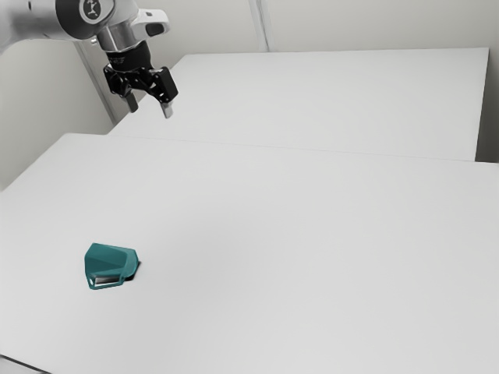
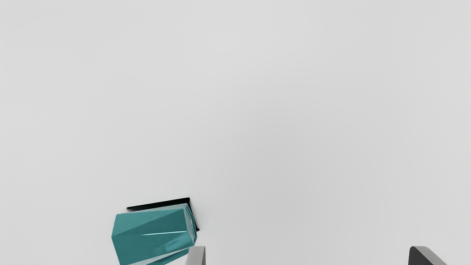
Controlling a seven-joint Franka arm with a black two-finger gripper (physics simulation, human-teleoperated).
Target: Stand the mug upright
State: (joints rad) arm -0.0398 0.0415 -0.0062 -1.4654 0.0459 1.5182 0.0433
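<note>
The mug [image 1: 113, 261] lay on its side on the tabletop [image 1: 273, 234], at eight o'clock in the exterior view, its handle [image 1: 107, 286] toward six. The tool [image 1: 150, 112] hung at ten o'clock, well apart from it, spread and empty. The step in hand, I judged, was reaching the mug; next came lowering over it, gripping its body, then tipping it onto its base

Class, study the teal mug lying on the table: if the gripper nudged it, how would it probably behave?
The teal mug would probably keep its shape, since its faceted walls look rigid. Lying on its side on the table, it might rock onto another facet, but those flat faces would likely stop a free roll. Its glossy surface may let the gripper slip.
</note>
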